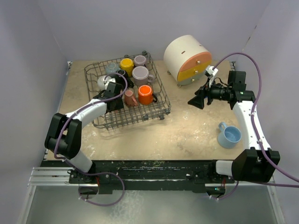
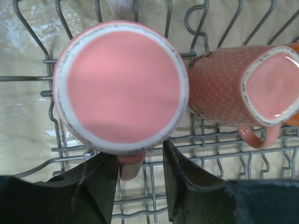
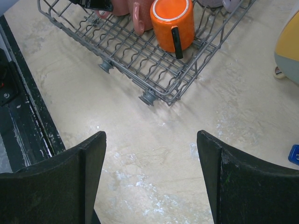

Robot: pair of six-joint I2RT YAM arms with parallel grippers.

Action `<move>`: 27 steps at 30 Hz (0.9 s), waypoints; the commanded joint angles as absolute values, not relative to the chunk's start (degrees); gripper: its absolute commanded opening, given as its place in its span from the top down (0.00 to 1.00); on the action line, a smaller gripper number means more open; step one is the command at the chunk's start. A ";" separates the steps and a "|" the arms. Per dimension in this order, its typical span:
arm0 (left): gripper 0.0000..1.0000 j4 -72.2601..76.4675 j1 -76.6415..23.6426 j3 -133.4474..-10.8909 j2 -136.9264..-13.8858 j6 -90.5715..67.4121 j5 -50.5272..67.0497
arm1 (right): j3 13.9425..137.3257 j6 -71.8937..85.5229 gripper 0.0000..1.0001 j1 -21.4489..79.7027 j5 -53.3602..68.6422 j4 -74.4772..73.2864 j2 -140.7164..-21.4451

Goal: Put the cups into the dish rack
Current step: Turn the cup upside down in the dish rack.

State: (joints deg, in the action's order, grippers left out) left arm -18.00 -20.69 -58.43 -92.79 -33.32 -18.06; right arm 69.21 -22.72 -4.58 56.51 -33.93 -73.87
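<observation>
Item: pink cup [image 2: 121,86], inverted, base up, seated on the wires of the dish rack [image 1: 131,116], at the rack's lower left in the overhead view. Its handle [image 2: 130,165] points to the bottom of the left wrist view and lies between the jaws of the left gripper [image 2: 140,186]. Those jaws are parted rather than pinching: a gap shows between the handle and the right-hand finger, while the other finger sits against or just beside it. Neighbour: a dotted pink cup [image 2: 219,88] standing in the rack, touching or nearly touching the first at upper right. An orange cup [image 3: 172,23] stands beyond it. Step judged in hand: letting go of the pink cup. Handling advice: spread the jaws fully before any withdrawal, so neither finger drags the handle. Back out along the line of the handle, toward the lower edge of the wrist view, not sideways toward the dotted cup. Rise only once clear of the rack's tines. Outstanding: one light blue cup [image 1: 230,135] upright on the tabletop [image 1: 187,135], lower right. The right gripper [image 3: 152,172], jaws wide and empty, hovers above the tabletop between that cup and the rack.
</observation>
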 commanded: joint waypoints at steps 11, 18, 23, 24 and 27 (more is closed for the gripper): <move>0.44 -21.05 -20.64 -61.24 -81.43 -34.04 -14.75 | 74.17 -30.10 0.20 -4.83 57.36 -40.61 -74.58; 0.38 -25.11 -20.64 -60.89 -74.09 -32.24 -13.49 | 76.94 -35.87 0.20 -4.85 56.49 -45.52 -74.52; 0.34 -24.64 -20.61 -60.00 -67.95 -31.56 -8.76 | 78.96 -41.27 0.20 -4.83 54.55 -50.94 -75.50; 0.32 -23.88 -20.62 -59.64 -66.56 -31.37 -7.31 | 79.35 -42.03 0.20 -4.83 53.65 -51.80 -75.67; 0.25 -21.33 -20.65 -57.96 -62.04 -32.28 -3.99 | 80.38 -43.19 0.19 -4.88 49.71 -53.45 -75.93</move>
State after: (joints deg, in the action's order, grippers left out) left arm -25.36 -20.69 -58.70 -68.12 -33.10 -9.78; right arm 77.23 -38.79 -4.58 54.02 -48.77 -75.66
